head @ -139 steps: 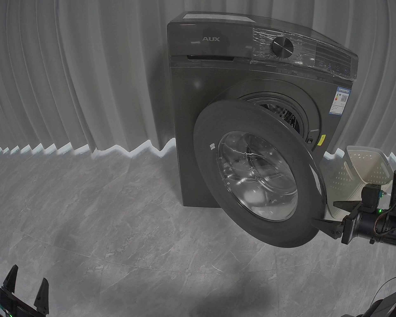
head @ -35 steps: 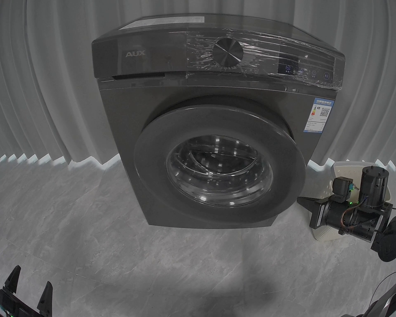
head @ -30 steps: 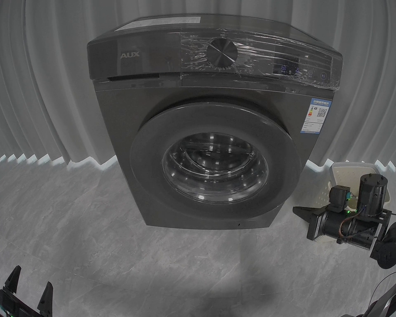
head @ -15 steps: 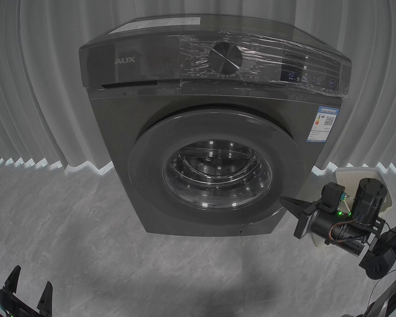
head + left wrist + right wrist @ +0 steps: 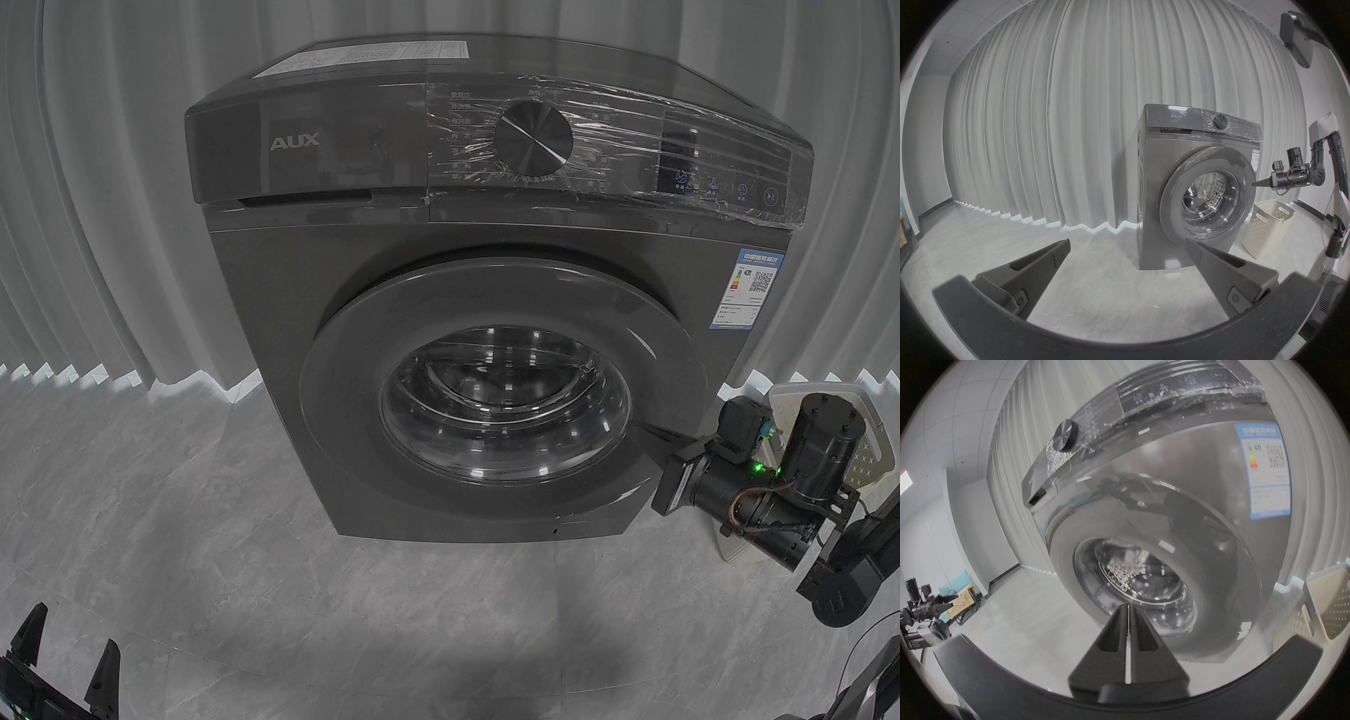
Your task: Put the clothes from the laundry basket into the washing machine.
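Observation:
The grey washing machine point(image 5: 487, 309) stands before me with its round glass door point(image 5: 502, 398) lying against the front. My right gripper point(image 5: 659, 437) is shut, and its tip is at the door's right rim. In the right wrist view the shut fingers point(image 5: 1128, 622) point at the door point(image 5: 1143, 580). The white laundry basket point(image 5: 877, 441) stands on the floor to the right of the machine, partly behind my right arm. My left gripper point(image 5: 64, 656) hangs open and empty low at the left, far from the machine. The left wrist view shows the machine point(image 5: 1190, 187), the basket point(image 5: 1268, 227) and the right gripper point(image 5: 1257, 183).
A pleated white curtain point(image 5: 112, 187) runs behind the machine. Bare grey tiled floor point(image 5: 281, 581) spreads in front and to the left. The control knob point(image 5: 532, 138) and panel sit under plastic wrap on the machine's top front.
The door, open 4.6 s ago, now lies against the front. Over the last second my right gripper moved left to the door's right rim. The head camera shifted too.

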Tool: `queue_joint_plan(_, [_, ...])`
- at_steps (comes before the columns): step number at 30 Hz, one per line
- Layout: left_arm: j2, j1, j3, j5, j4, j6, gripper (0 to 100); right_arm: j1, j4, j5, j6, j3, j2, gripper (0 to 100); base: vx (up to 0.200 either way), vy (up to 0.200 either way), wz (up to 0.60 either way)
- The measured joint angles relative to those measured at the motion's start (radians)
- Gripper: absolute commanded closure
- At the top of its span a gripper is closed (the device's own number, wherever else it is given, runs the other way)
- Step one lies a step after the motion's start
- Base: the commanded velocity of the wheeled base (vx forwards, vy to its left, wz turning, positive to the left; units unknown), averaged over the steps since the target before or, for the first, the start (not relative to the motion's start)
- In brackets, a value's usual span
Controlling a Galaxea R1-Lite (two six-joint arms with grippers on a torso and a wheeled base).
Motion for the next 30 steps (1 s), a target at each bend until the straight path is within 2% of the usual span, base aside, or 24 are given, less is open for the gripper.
queue_joint_plan(5, [0.000, 0.000, 0.000, -0.001, 0.000, 0.001, 0, -0.014, -0.001, -0.020, 0.006, -0.060, 0.007, 100, 0.200, 0.000, 0.00])
queue_joint_plan(9, [0.000, 0.000, 0.000, -0.001, 0.000, 0.001, 0, -0.046, -0.001, -0.032, 0.026, -0.106, 0.016, 100, 0.000, 0.000, 0.00])
queue_joint_plan(15, [0.000, 0.000, 0.000, -0.001, 0.001, 0.001, 0, -0.072, 0.018, -0.022, 0.030, -0.131, 0.029, 100, 0.000, 0.000, 0.00])
queue_joint_plan(20, [0.000, 0.000, 0.000, -0.002, 0.001, 0.001, 0, -0.059, -0.003, -0.031, 0.021, -0.077, 0.017, 100, 0.000, 0.000, 0.00])
queue_joint_plan(26, [0.000, 0.000, 0.000, -0.002, 0.001, 0.000, 0, 0.002, -0.007, -0.020, 0.014, 0.021, -0.019, 100, 0.000, 0.000, 0.00])
queue_joint_plan(30, [0.000, 0.000, 0.000, -0.003, 0.001, 0.000, 0, 0.018, -0.006, -0.016, 0.014, 0.037, -0.035, 100, 0.000, 0.000, 0.00])
